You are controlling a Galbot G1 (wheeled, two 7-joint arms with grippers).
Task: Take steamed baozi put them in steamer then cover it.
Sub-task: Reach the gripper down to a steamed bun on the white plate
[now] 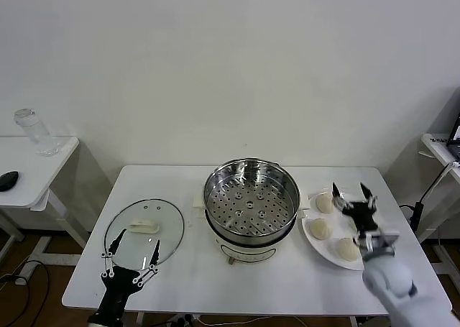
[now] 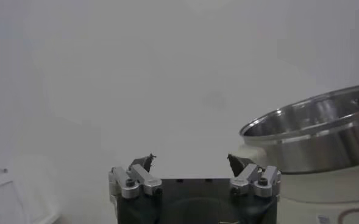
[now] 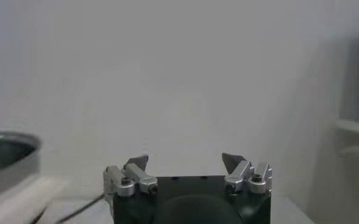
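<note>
My head camera looks forward and down over the white table [image 1: 215, 284]. Both my wrist cameras sit low, facing the wall, each sharing the steamer [image 1: 251, 201] rim with it.

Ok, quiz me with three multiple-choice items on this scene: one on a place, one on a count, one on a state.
1. Where does the round clear glass lid lie?
A. on the steamer
B. on the white table, on the robot's left of the steamer
C. on the plate

2. How many cream-white dough buns show on the flat white plate?
A. one
B. three
C. six

3. What is in the shiny stainless-steel steamer?
A. nothing, its perforated tray is bare
B. two buns
C. the lid

Answers:
1 B: the lid lies flat by the left gripper.
2 B: three are visible; the open right gripper above the plate may hide more.
3 A: only tray holes show.
</note>
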